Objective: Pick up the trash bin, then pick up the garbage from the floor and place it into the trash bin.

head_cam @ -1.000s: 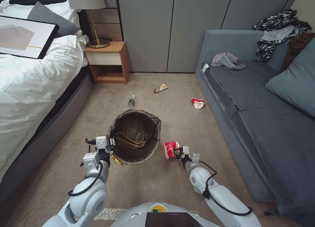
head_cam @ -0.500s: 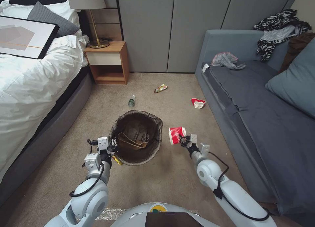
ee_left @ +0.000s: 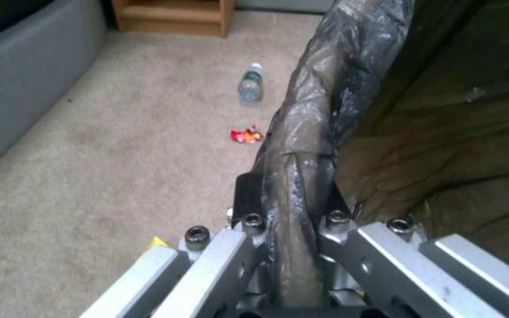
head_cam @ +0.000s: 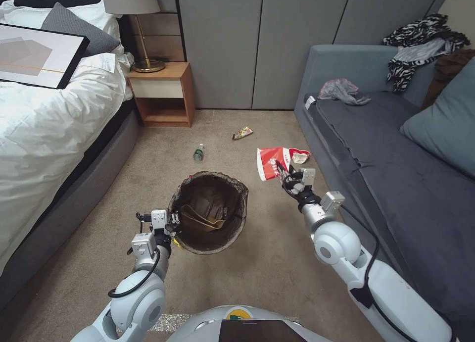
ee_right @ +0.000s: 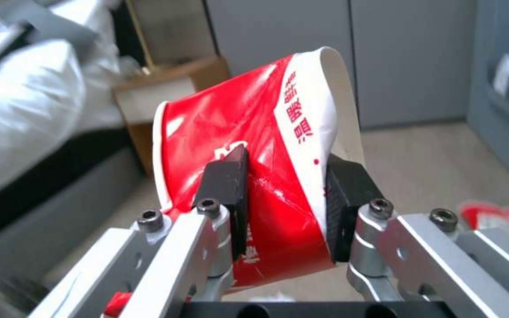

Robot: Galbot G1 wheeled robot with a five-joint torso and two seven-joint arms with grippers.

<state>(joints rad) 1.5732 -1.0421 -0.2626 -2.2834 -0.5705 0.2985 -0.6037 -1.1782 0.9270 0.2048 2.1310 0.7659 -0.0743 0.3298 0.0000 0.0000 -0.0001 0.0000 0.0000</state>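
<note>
The trash bin (head_cam: 243, 203), lined with a dark bag, is out in front of me with brown paper inside. My left gripper (head_cam: 170, 224) is shut on its near-left rim; the left wrist view shows the fingers clamped on the bag-covered rim (ee_left: 319, 110). My right gripper (head_cam: 283, 174) is raised to the right of the bin, beyond its rim, shut on a squashed red-and-white paper cup (head_cam: 269, 163); the cup (ee_right: 266, 145) is pinched between both pads. On the carpet lie more garbage: a small bottle (head_cam: 198, 153), a colourful wrapper (head_cam: 242, 132), a crushed red-and-white cup (head_cam: 299, 156) and a tiny red wrapper (ee_left: 247, 134).
A bed (head_cam: 44, 129) with a grey base runs along the left, with a wooden nightstand (head_cam: 163, 92) and lamp beyond it. A grey sofa (head_cam: 396, 159) lines the right side. Grey wall panels close the far end. Beige carpet lies between.
My right gripper has lifted the paper cup off the floor and carried it up and forward, away from me. The bin in my left gripper has sunk slightly.
</note>
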